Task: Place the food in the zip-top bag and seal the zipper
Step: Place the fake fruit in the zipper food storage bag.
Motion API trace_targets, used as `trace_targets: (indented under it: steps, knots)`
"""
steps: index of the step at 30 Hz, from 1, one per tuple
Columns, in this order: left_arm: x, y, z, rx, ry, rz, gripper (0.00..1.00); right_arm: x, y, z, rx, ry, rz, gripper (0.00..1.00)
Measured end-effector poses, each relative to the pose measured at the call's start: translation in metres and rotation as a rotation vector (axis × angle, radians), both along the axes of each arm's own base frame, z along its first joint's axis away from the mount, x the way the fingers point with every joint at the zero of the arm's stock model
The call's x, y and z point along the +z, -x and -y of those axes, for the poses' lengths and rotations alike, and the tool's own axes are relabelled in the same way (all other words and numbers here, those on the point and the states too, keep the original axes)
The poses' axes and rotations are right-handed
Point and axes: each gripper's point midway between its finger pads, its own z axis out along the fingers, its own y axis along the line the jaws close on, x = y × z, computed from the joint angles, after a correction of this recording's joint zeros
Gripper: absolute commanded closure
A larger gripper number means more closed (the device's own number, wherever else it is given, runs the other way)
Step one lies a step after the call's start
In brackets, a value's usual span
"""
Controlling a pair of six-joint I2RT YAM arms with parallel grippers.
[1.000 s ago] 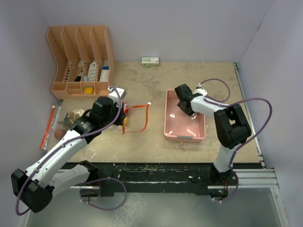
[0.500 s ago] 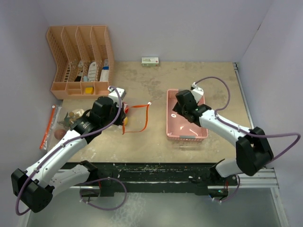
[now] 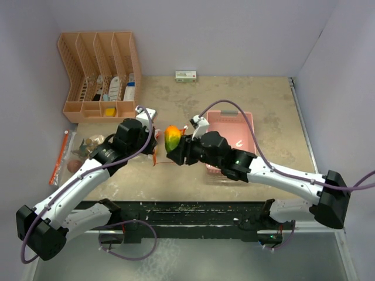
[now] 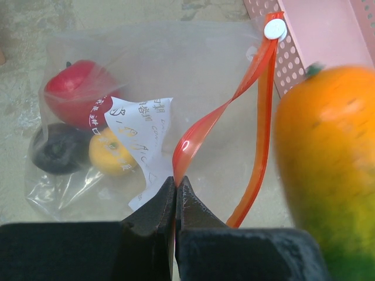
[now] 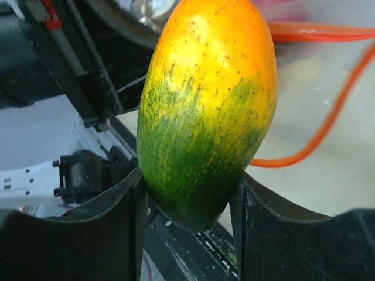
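The clear zip-top bag is held up by its mouth with a red apple, a dark ball and a yellow lemon inside. My left gripper is shut on the bag's orange zipper strip, holding the mouth up. In the top view this gripper sits just left of the green-orange mango. My right gripper is shut on the mango, which hangs close beside the bag's mouth. The mango also fills the right of the left wrist view.
A pink basket stands behind the right arm. A tan ball cluster and a brown ball lie left of the left arm. A peach desk organizer stands at the back left, with a small box at the back wall.
My right arm has swung left out of the pink basket with the mango in its grip, over to the bag's mouth. The left arm has held still on the zipper strip.
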Motion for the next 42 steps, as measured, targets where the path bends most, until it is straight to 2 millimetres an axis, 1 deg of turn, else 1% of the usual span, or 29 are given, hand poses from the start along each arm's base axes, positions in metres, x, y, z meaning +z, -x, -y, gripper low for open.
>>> trace_targets:
  steps: [3, 6, 7, 9, 11, 12, 14, 17, 19, 20, 21, 24, 28, 31, 34, 37, 38, 40, 42]
  knots:
    - [0.000, 0.000, 0.000, 0.001, 0.002, 0.000, 1.00, -0.011, 0.008, -0.020, 0.072, 0.001, -0.012, 0.95]
    - [0.001, 0.001, 0.000, 0.001, 0.002, 0.000, 1.00, -0.030, 0.010, -0.029, 0.099, 0.028, -0.044, 0.95]
    - [0.003, 0.001, 0.000, 0.001, 0.003, 0.003, 1.00, -0.036, 0.010, -0.030, 0.101, 0.038, -0.052, 0.95]
    - [0.005, 0.001, -0.001, 0.002, 0.005, 0.006, 1.00, -0.039, 0.010, -0.031, 0.101, 0.047, -0.057, 0.93]
    - [0.007, 0.001, -0.001, 0.001, 0.007, 0.010, 1.00, -0.040, 0.008, -0.030, 0.088, 0.057, -0.056, 0.90]
    - [0.009, 0.001, -0.001, 0.001, 0.009, 0.012, 1.00, -0.039, 0.006, -0.030, 0.078, 0.064, -0.055, 0.85]
    - [0.011, 0.001, -0.001, 0.001, 0.013, 0.018, 1.00, -0.033, 0.000, -0.035, 0.064, 0.072, -0.051, 0.68]
    - [0.015, 0.001, -0.001, 0.006, 0.021, 0.026, 1.00, -0.017, -0.018, -0.048, 0.026, 0.092, -0.022, 0.34]
    - [0.016, 0.001, -0.004, 0.017, 0.022, 0.028, 1.00, -0.012, -0.028, -0.053, 0.000, 0.112, -0.009, 0.09]
    - [0.018, 0.001, -0.004, 0.018, 0.025, 0.031, 1.00, -0.011, -0.033, -0.055, -0.014, 0.123, -0.003, 0.01]
    - [0.018, 0.002, -0.004, 0.015, 0.026, 0.032, 1.00, -0.011, -0.037, -0.055, -0.028, 0.135, 0.001, 0.00]
    - [0.020, 0.004, -0.007, 0.020, 0.026, 0.033, 1.00, -0.022, -0.043, -0.046, -0.068, 0.200, 0.003, 0.01]
    - [0.021, 0.006, -0.006, 0.015, 0.031, 0.036, 1.00, -0.030, -0.041, -0.034, -0.089, 0.240, -0.003, 0.00]
    - [0.021, 0.006, -0.006, 0.014, 0.031, 0.035, 1.00, -0.023, -0.036, -0.019, -0.106, 0.234, 0.006, 0.00]
    - [0.022, 0.006, -0.006, 0.015, 0.034, 0.034, 1.00, -0.006, -0.029, 0.001, -0.137, 0.204, 0.019, 0.00]
    - [0.023, 0.006, -0.006, 0.016, 0.039, 0.034, 1.00, 0.007, -0.026, 0.017, -0.180, 0.176, 0.027, 0.04]
    - [0.023, 0.006, -0.005, 0.016, 0.040, 0.035, 1.00, 0.008, -0.025, 0.021, -0.194, 0.174, 0.023, 0.06]
    - [0.025, 0.006, -0.005, 0.017, 0.044, 0.039, 1.00, 0.003, -0.026, 0.026, -0.217, 0.187, 0.011, 0.08]
    - [0.028, 0.005, -0.005, 0.017, 0.048, 0.043, 1.00, -0.010, -0.029, 0.027, -0.232, 0.218, -0.012, 0.11]
